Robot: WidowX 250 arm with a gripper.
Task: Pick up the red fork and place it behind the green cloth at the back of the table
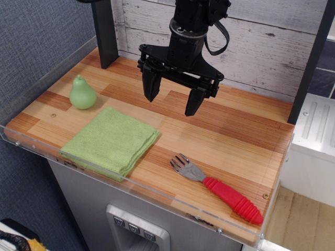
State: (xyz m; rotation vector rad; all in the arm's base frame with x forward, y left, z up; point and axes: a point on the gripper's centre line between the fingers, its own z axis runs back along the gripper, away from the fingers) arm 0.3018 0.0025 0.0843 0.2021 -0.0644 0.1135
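Note:
The red fork [220,189] lies flat on the table [246,136] near the front right, silver tines pointing left, red ribbed handle running toward the front right corner. The green cloth [111,141] lies folded at the front left. My gripper [171,99] hangs open and empty above the middle of the table, behind the cloth's right edge and well behind the fork, its two black fingers [151,83] spread wide.
A small pale-green pear toy [82,93] stands at the left, behind the cloth. A dark post [106,34] rises at the back left, and a white plank wall [261,42] backs the table. A clear acrylic rim [131,183] lines the front edge.

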